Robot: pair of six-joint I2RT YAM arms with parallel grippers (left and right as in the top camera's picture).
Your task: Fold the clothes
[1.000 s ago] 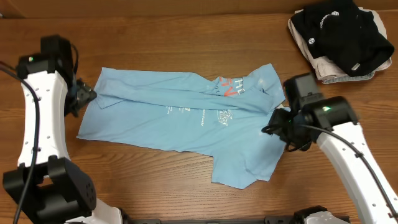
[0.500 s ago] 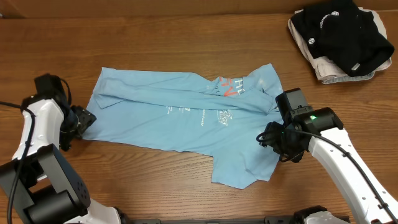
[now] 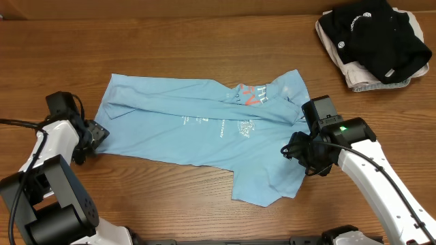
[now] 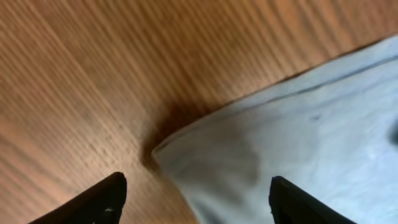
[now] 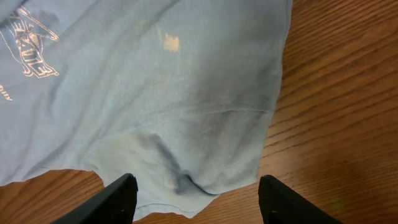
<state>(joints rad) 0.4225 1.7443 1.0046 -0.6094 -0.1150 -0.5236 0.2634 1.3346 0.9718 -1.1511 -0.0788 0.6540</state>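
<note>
Since a second ago, the left gripper (image 3: 97,134) has dropped from the upper left edge of the light blue T-shirt (image 3: 204,129) to its lower left corner. Its fingers stand apart on either side of that corner, and the blurred wrist view does not show whether they touch the cloth. The shirt lies spread and creased across the middle of the wooden table (image 3: 204,54). The right gripper (image 5: 196,193) hovers with its fingers wide apart over the shirt's right hem. A black garment (image 3: 371,34) rests on a white folded garment (image 3: 357,80) at the far right corner.
</note>
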